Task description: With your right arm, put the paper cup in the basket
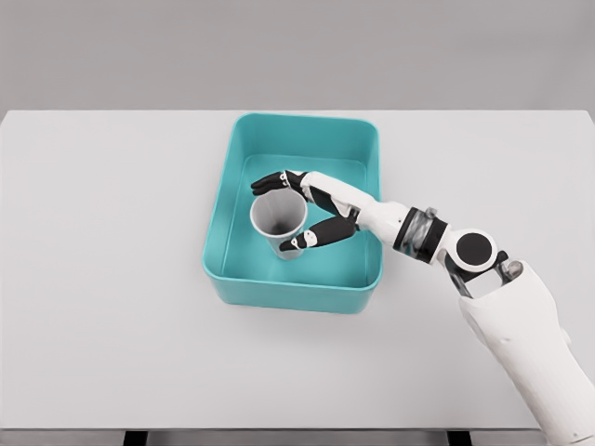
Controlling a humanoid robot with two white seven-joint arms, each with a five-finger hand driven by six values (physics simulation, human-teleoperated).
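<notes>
Head view: the paper cup [278, 219] is grasped upright by the fingers [321, 232] of the right hand [316, 212], held inside the teal basket [240, 141]. The basket is set on a white table [102, 242].

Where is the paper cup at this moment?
In the head view, the paper cup is upright inside the teal basket, near its middle, held by the right hand.
</notes>
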